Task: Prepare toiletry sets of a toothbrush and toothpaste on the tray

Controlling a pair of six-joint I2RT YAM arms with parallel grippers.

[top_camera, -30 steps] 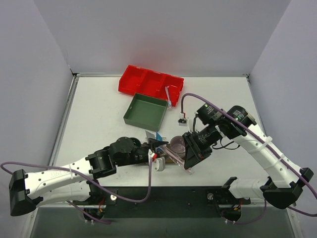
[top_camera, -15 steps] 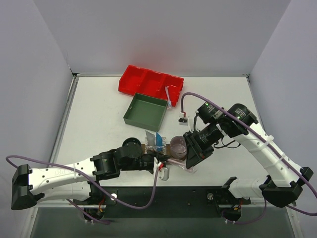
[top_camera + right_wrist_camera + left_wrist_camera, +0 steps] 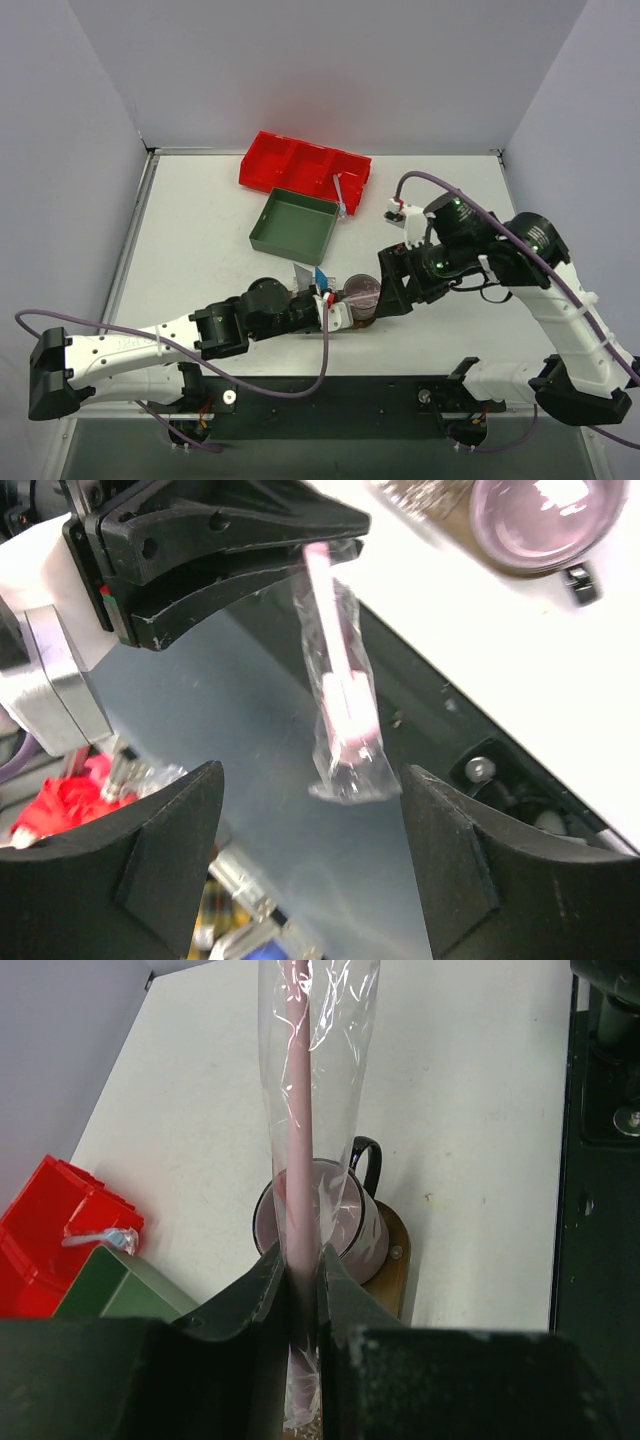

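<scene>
Found the left gripper (image 3: 300, 1270) pressed together on a slim pink toothbrush (image 3: 298, 1110) in a clear plastic sleeve, pinching it low on the handle. Saw the toothbrush held in the air above a mauve ceramic mug (image 3: 345, 1225), head end hanging free. Found the right gripper (image 3: 305, 860) spread wide just right of the mug, touching nothing, with the sleeved head ahead of its fingers.

Noted bare white table (image 3: 200, 230) right of the mug and beyond it, towards the walls. Noted a black strip (image 3: 330, 395) along the table edge on the mug's near side, with clear white table between.

Saw the mug standing on a brown wooden oval tray (image 3: 395, 1260), mostly covered by the mug and the jaws. Could not make out anything inside the mug through the glare. Spotted a white soft tube (image 3: 302, 275) and a blue soft tube (image 3: 320, 277) upright just left of the mug, their bases hidden behind the left arm.

Saw a green square box (image 3: 293, 225) beyond the mug, interior bare, and a red divided plastic bin (image 3: 300, 165) farther back. Spotted a second slim wrapped brush (image 3: 340, 190) at the bin's end nearest the mug; could not tell whether in a compartment or over the rim.
</scene>
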